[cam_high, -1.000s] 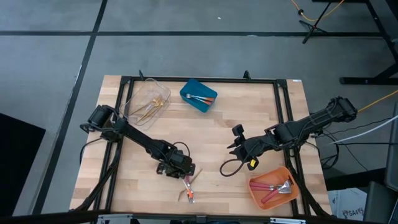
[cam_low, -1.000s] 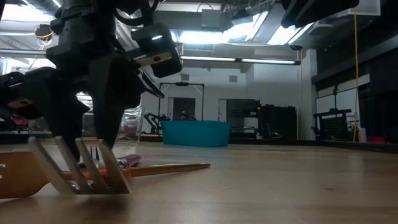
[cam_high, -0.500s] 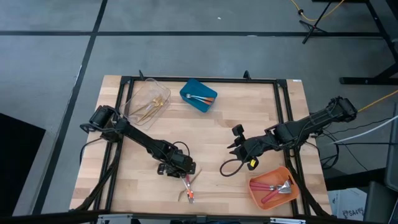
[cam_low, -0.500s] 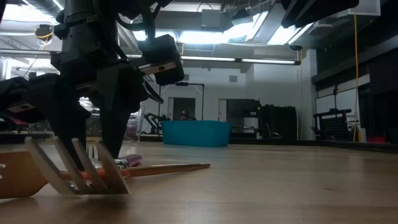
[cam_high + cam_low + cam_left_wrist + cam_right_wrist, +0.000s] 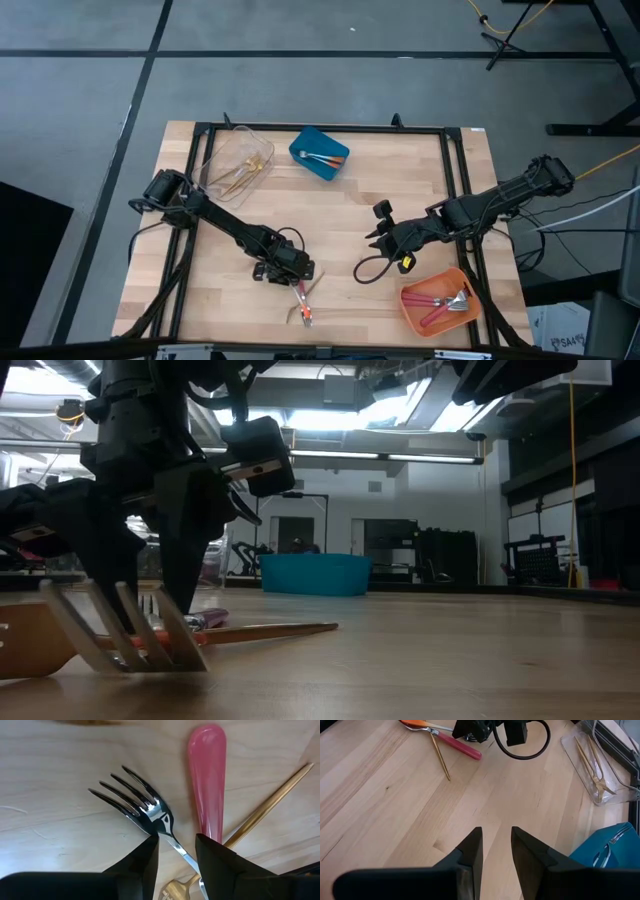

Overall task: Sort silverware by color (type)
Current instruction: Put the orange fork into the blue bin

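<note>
- Left claw is straddling a silver fork near the tabletop's front edge, fingers parted, not gripping; handle hidden.
- High view is obscuring this.
- Right claw is hovering narrowly parted, empty.

A robotics lab or workshop: a butcher-block table framed in black metal rails stands on a grey concrete floor marked with dark tape lines, with a tripod stand and a yellow cable trailing at its edges. Across the tabletop, the level view opens onto a large industrial hall with bright strip lights on the ceiling, a dark doorway and black equipment racks along the far wall.
</note>
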Motion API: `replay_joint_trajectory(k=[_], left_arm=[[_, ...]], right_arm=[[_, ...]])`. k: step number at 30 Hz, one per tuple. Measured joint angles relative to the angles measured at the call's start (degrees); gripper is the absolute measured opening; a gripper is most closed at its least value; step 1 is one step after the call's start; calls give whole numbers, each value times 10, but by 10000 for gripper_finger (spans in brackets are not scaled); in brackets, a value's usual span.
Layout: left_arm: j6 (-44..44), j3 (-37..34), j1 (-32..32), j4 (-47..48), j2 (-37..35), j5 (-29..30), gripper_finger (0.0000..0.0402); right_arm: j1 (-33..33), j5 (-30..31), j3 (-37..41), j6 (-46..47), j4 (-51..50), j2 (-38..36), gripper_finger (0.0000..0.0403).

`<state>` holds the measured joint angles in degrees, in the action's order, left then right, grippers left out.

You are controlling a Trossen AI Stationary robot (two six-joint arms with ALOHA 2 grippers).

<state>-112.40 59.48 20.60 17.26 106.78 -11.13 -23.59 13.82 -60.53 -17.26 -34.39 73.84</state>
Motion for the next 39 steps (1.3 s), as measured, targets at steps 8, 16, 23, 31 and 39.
replay_joint_trajectory(k=[8,16,23,31,39], left_arm=[[0,0,0,3,0,3,100],[4,0,0,4,0,12,49],[5,0,4,3,0,34,18],[30,0,3,2,0,37,11],[66,0,2,0,0,42,10]], right_arm=[[0,0,0,0,0,0,89],[0,0,0,0,0,0,89],[0,0,0,0,0,0,89],[0,0,0,0,0,0,89],[0,0,0,0,0,0,89]])
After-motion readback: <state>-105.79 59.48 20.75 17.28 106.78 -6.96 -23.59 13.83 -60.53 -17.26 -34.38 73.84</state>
